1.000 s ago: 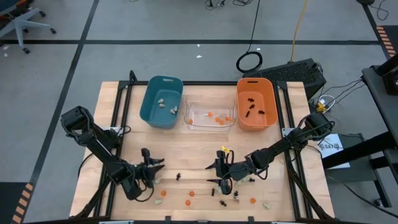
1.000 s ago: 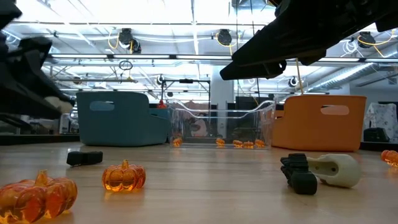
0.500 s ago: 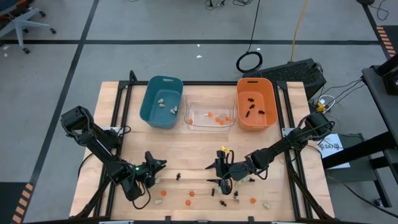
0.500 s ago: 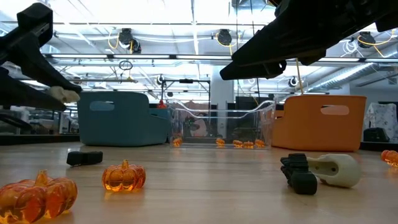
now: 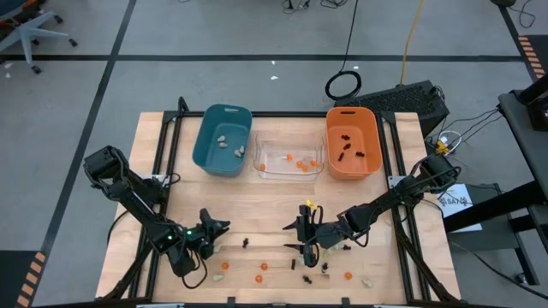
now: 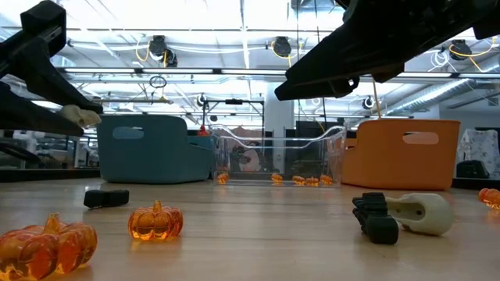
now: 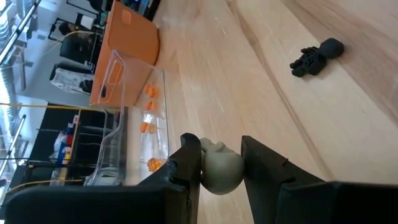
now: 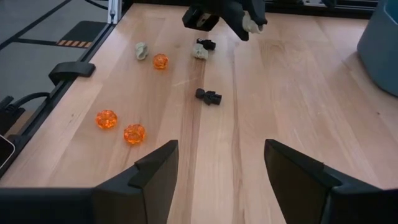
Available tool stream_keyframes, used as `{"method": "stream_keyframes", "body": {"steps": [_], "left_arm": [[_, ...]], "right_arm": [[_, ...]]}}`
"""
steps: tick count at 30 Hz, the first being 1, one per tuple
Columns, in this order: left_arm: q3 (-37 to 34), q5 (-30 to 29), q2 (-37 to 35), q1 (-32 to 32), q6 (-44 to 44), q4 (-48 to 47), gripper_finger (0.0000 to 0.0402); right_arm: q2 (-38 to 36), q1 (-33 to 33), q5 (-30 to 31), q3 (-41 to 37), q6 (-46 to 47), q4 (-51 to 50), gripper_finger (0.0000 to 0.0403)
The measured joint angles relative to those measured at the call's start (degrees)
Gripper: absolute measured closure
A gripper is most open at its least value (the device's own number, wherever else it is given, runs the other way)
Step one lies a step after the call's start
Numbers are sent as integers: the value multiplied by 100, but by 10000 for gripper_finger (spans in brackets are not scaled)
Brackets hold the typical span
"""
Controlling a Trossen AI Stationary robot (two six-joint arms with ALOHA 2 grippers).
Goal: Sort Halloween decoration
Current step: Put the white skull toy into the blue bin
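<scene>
My left gripper (image 5: 215, 229) hangs over the table's near left part, shut on a pale beige lump (image 7: 219, 169), one of the Halloween decorations. My right gripper (image 5: 304, 237) stands open above the table's near middle, with nothing between its fingers (image 8: 158, 180). Below it lie loose trinkets: orange pumpkins (image 6: 155, 221), black spidery ones (image 6: 105, 197) and a beige lump (image 6: 420, 212). At the far side stand the teal bin (image 5: 223, 141), the clear bin (image 5: 289, 161) and the orange bin (image 5: 352, 144). My left gripper pinches the beige lump's two opposite sides (image 7: 205, 171) between its two fingers, near their free ends (image 6: 78, 117). The fingers come from the table's left, slanting a little down. The lump is lifted clear of the table.
More trinkets lie along the table's near edge (image 5: 264, 267). The teal bin holds beige lumps, the clear bin orange ones (image 5: 301, 162), the orange bin black ones (image 5: 345, 150). Black rails (image 5: 167, 141) frame the table's left and right sides.
My left gripper has rolled about its own pointing line while staying in place, and the beige lump has turned with it, still clear of the table. My right gripper has kept still.
</scene>
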Motion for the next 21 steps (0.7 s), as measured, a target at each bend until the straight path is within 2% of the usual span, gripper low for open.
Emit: {"method": "stream_keyframes", "body": {"steps": [15,21], "left_arm": [[0,-73,0,-7,-26,143,309],[0,-154,0,-4,-478,393,309]], "right_arm": [[0,-26,-2,0,-37,18,182],[-2,-177,0,0,-156,36,182]]}}
